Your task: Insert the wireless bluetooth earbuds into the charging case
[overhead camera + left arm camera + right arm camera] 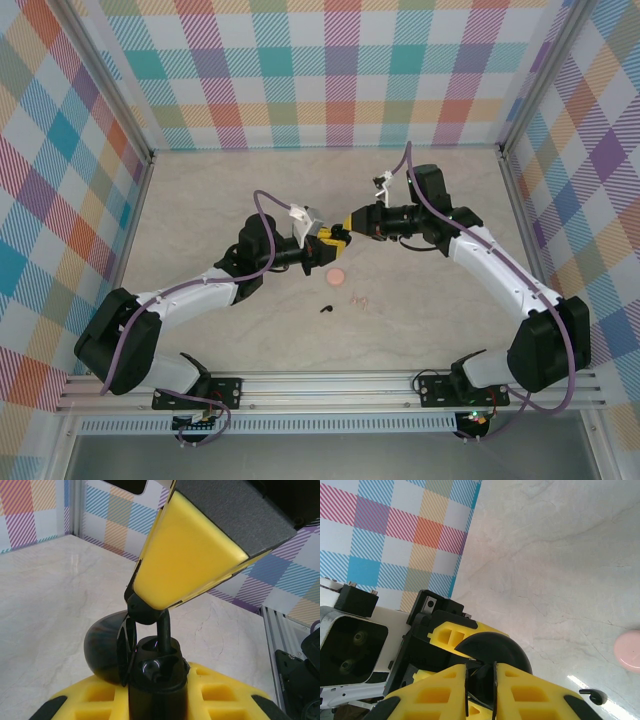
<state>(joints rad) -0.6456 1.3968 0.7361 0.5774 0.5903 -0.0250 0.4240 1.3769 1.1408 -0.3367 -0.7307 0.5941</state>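
My left gripper (pixel 322 243) (pixel 157 702) is shut on an open black charging case (pixel 155 672), its lid (pixel 102 652) swung to the left. My right gripper (pixel 347 222) (pixel 480 682) comes in from above, shut on a black earbud (pixel 163 630) (pixel 482 677) whose stem reaches down into the case's far slot. The near slot looks glossy and unfilled. A second black earbud (pixel 326 309) (pixel 592 696) lies on the table in front of the grippers. Two pale pink earbuds (pixel 358 298) lie just right of it.
A round pink case (pixel 337 275) (pixel 627 651) sits shut on the marble tabletop (pixel 200 200) just below the two grippers. Checked walls (pixel 330 60) enclose the table on three sides. An aluminium rail (pixel 330 390) runs along the near edge.
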